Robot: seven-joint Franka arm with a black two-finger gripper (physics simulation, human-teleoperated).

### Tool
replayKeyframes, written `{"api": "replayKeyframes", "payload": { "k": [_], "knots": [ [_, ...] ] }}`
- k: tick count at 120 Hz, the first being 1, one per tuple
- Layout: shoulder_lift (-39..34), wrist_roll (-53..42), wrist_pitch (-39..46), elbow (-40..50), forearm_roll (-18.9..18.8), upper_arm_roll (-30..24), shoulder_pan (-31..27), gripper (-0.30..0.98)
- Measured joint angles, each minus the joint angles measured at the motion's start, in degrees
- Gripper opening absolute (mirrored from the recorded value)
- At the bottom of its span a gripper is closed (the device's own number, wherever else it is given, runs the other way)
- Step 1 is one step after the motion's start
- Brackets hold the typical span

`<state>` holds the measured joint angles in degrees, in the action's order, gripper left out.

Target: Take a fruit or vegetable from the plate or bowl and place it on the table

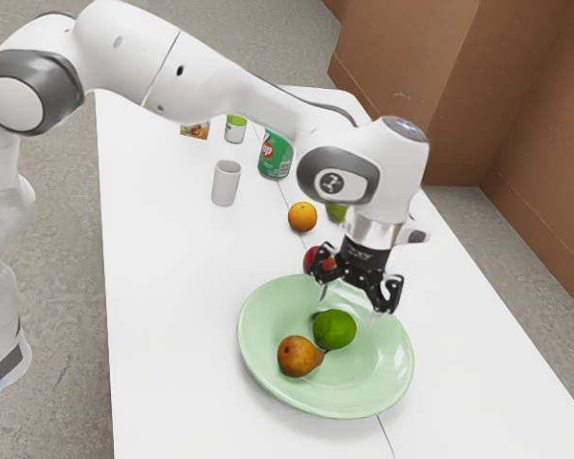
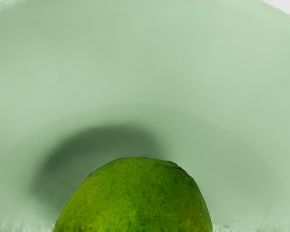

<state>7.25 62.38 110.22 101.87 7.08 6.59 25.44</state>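
The gripper [image 1: 348, 306] is over the pale green plate [image 1: 268, 378], its two fingers standing well apart and pointing down. Just below them a green lime-like fruit [image 1: 334, 330] lies in the plate, with a brown-orange pear [image 1: 298, 356] close beside it. In the wrist view the green fruit [image 2: 135, 198] sits at the lower edge, with its shadow on the plate [image 2: 135, 58]. Whether a fingertip touches the fruit, I cannot tell.
A red fruit [image 1: 316, 259] is on the table [image 1: 172, 316] behind the gripper, partly hidden. Farther off are an orange [image 1: 302, 217], a green fruit [image 1: 336, 212], a green can [image 1: 275, 155], a grey cup [image 1: 226, 184] and a small green-and-white container [image 1: 235, 129].
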Motion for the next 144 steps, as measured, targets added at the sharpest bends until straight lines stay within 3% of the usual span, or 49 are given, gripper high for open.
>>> {"api": "replayKeyframes", "payload": {
  "k": [44,144],
  "knots": [
    [-0.3,3.1,-1.4,1.4,1.8,0.0,0.7,0.69],
    [2.6,1.5,2.7,1.5,1.3,0.2,0.0,0.69]
  ]
}}
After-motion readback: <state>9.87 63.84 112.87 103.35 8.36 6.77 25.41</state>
